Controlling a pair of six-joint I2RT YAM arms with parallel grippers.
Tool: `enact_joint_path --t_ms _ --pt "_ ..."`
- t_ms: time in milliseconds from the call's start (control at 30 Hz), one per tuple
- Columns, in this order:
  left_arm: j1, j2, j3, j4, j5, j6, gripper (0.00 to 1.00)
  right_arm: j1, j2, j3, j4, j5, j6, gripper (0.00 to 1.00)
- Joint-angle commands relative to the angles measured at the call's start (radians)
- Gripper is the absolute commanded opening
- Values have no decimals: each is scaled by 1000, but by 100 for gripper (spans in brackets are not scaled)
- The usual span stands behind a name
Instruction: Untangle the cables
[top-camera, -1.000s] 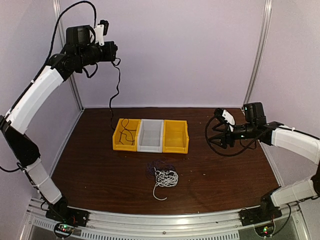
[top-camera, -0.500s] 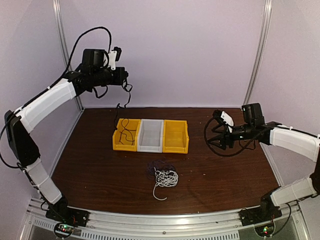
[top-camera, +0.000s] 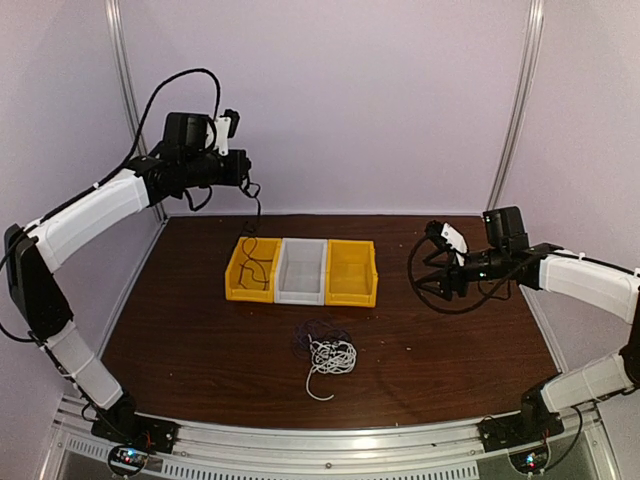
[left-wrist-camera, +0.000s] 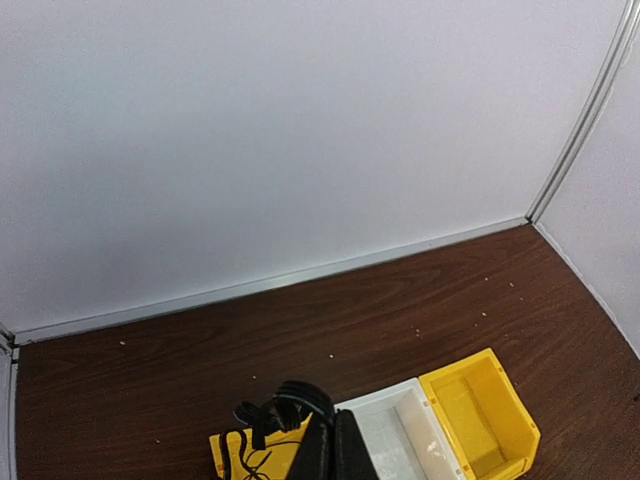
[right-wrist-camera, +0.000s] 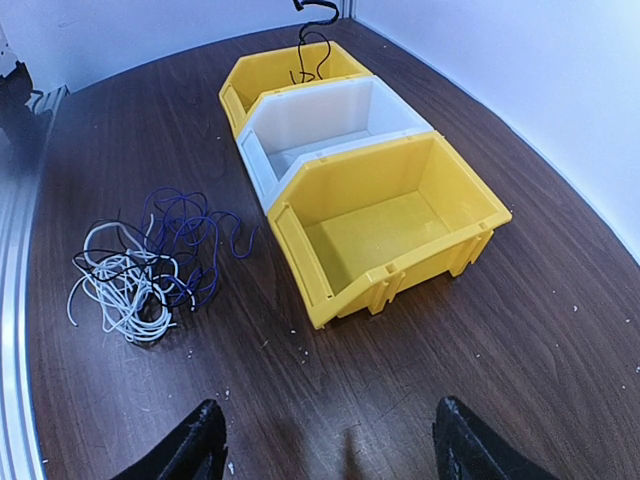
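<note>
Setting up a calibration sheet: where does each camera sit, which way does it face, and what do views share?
Top external: above and behind the bases, looking down over the table; left arm and right arm show.
Left wrist: raised high, facing the back wall and the bins below; left fingers shut on a black cable.
Right wrist: low at the right, facing the bins and cable tangle; right fingers open.
Shared: all three see the bins.

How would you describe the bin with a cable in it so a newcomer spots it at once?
On the brown table, three bins stand in a row. It is the yellow bin at the left end, beside the white bin. Unlike the empty yellow bin at the right end, it holds a thin black cable.
</note>
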Motion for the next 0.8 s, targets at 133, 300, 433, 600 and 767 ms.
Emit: enact_joint_path --t_ms 133,300,433,600,767 --pt "12 -115 129 -23 -277 163 0 -9 -4 -4 -6 -17 -6 72" --pt "13 -124 189 -49 -332 218 0 -10 1 -2 -5 -22 -4 72" --pt "13 -118 237 -50 -340 236 0 -9 -1 -2 -7 -23 -3 72" --pt "13 -108 284 -43 -293 230 0 -9 -8 -2 -7 -20 -1 72" --pt "13 -89 320 -41 -217 208 0 -11 -7 -2 -7 -16 -2 72"
